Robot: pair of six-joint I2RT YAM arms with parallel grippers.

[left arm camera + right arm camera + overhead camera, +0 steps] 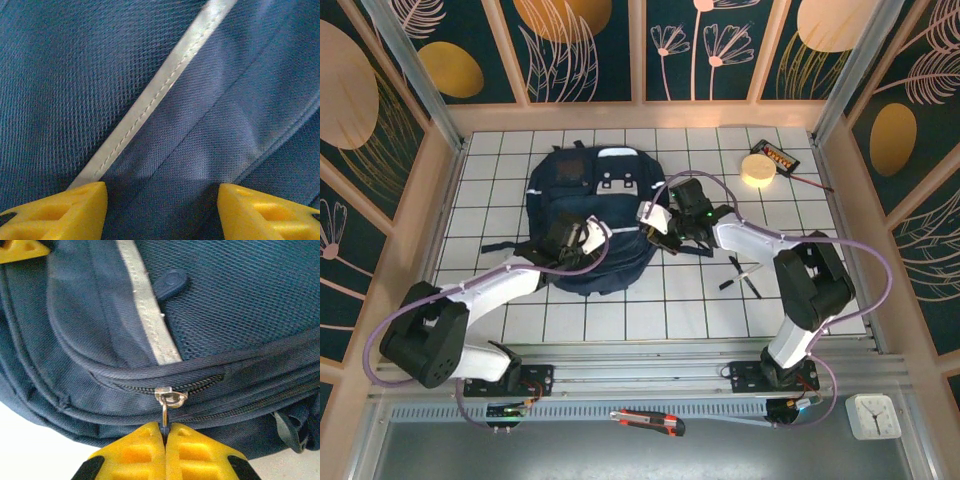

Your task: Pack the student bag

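Note:
The student bag (582, 190), a large navy-blue backpack with pale stripes, lies flat in the middle of the white gridded table. My left gripper (582, 238) hovers low over its front panel. In the left wrist view this gripper (162, 210) is open, its yellow fingertips (65, 212) apart above navy fabric crossed by a reflective stripe (160, 90). My right gripper (655, 225) is at the bag's right side. In the right wrist view it (165, 432) is shut on the zipper pull (164, 414), which hangs from a metal slider (167, 396) on a zipper that looks closed.
A pale yellow round object (757, 169) and a small black device (780, 157) with a cord lie at the back right. Two dark pens (745, 275) lie right of the bag. A box cutter (650, 420) and a small clock (873, 415) rest in front of the arm bases.

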